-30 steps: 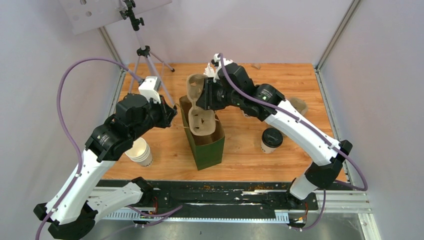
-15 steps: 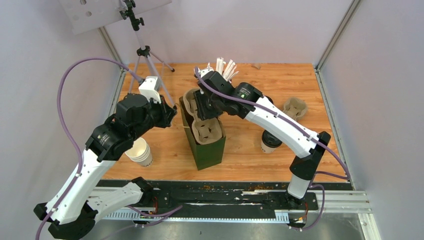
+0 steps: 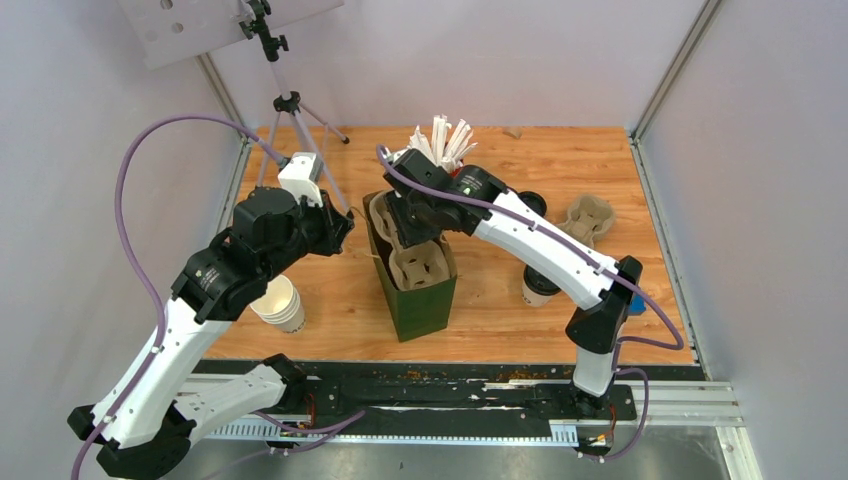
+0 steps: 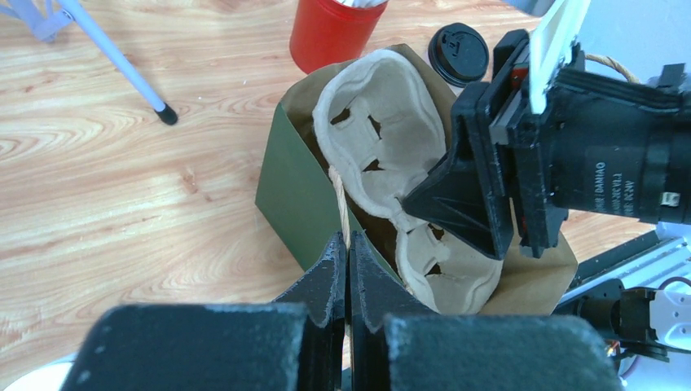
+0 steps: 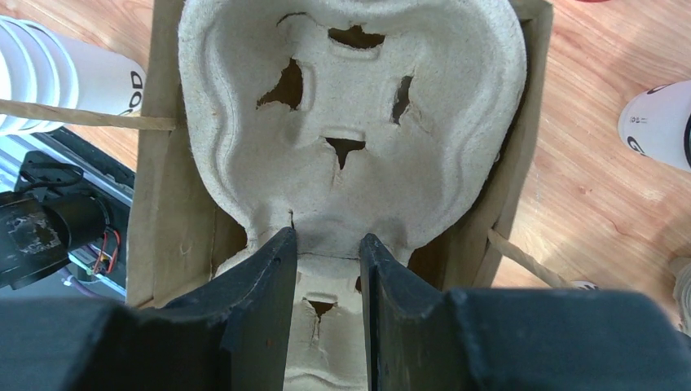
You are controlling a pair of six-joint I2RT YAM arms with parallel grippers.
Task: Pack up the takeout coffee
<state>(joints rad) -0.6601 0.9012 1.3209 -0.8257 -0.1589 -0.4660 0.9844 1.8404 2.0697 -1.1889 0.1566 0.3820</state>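
The takeout coffee (image 3: pixel 532 291), a white cup with a black lid, stands on the table right of the green paper bag (image 3: pixel 418 300), partly hidden under my right arm. It also shows at the right edge of the right wrist view (image 5: pixel 656 122). My right gripper (image 3: pixel 403 222) is shut on the waist of a pulp cup carrier (image 5: pixel 350 106), which stands on end inside the open bag (image 4: pixel 285 195). My left gripper (image 4: pixel 349 246) is shut on the bag's left twine handle, and also shows in the top view (image 3: pixel 340 228).
A red cup of white sticks (image 3: pixel 440 140) stands behind the bag. A loose black lid (image 4: pixel 459 53) and a second pulp carrier (image 3: pixel 588 218) lie at the back right. A stack of white cups (image 3: pixel 280 303) stands front left. A tripod (image 3: pixel 290 110) is at the back left.
My right gripper has moved down with the cup carrier, lowering it deeper into the bag. My left gripper has stayed on the bag's twine handle.
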